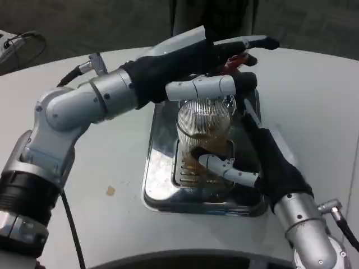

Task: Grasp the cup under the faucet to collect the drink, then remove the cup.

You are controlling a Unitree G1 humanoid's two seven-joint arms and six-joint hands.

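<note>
A clear ribbed cup (203, 130) with amber drink in its lower part stands upright over the grate of a steel drip tray (157, 190). My right hand (255, 162) is open beside the cup on the right, its thumb across the cup's lower front. Above the cup my left hand (216, 67) reaches in from the left, fingers stretched over the red faucet lever (233, 64) and pressing on it. The faucet spout is hidden behind that hand.
The tray sits mid-table on the white round table (320, 112). A small tan scrap (111, 191) lies left of the tray. Cables (22, 42) run at the far left edge. Beyond the table's back edge lies dark floor.
</note>
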